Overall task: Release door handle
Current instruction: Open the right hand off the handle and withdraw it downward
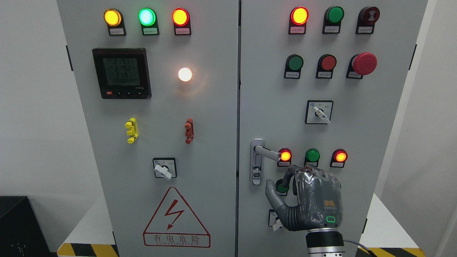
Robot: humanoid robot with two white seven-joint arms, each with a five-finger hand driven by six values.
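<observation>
Grey two-door electrical cabinet fills the view, with a door seam down the middle and white walls either side. Black-yellern hazard strips mark the floor at both lower corners.

Left door: 3 lit indicator lamps on top (yellow, green, red), 1 digital meter, 1 white lit lamp, 1 yellow clip, 1 red clip, 1 rotary switch, 1 red triangular warning sign.

Right door: top row has a lit red lamp, an unlit green one and a buzzer. Next row has 2 pushbuttons (green, red) plus 1 red emergency-stop mushroom. Below are 1 selector switch and a row of 3 lamps.

Door handle: silver lever on a vertical plate near the right door's left edge, lever horizontal pointing right, keyhole below.

Right hand enters from bottom right, just below the handle and apart from it. Fingers curled loosely upward, thumb out to the left, holding nothing. It covers some lower buttons. Open room on the left door side.
</observation>
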